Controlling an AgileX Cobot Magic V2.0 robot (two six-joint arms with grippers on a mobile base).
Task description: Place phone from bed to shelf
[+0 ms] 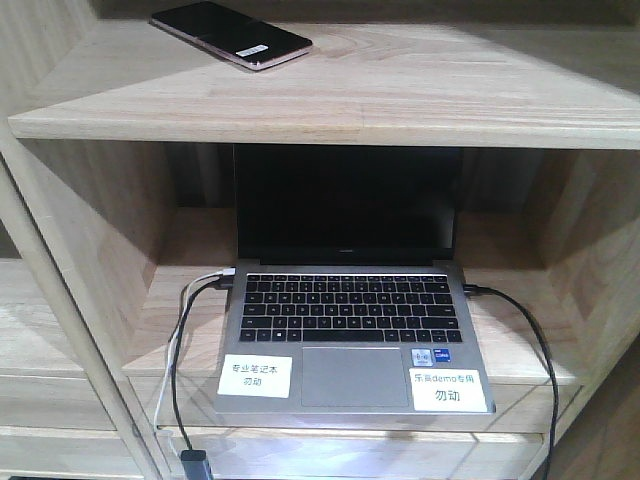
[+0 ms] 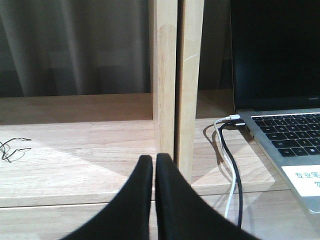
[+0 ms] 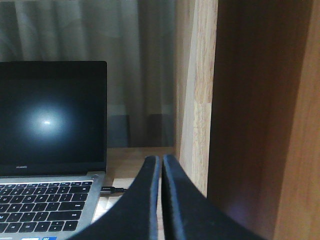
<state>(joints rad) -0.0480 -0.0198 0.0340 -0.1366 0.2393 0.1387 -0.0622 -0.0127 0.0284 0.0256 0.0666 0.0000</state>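
Note:
The phone [image 1: 232, 34], a glossy black slab with a rose-gold rim and a small white sticker, lies flat on the upper plank of the pale wood shelf [image 1: 400, 95] in the front view. No gripper touches it. In the left wrist view my left gripper [image 2: 154, 159] is shut with nothing between its black fingers, low in front of a shelf upright [image 2: 176, 85]. My right gripper [image 3: 161, 159] is likewise shut and holds nothing, close to the right side panel [image 3: 200, 100]. The bed is out of view.
A grey laptop [image 1: 350, 330] stands open on the lower plank, screen dark, with white labels on its palm rest. White and black cables [image 2: 227, 165] run from its left side, another cable [image 1: 530, 340] from its right. A small wire loop [image 2: 12, 149] lies on the left compartment's plank.

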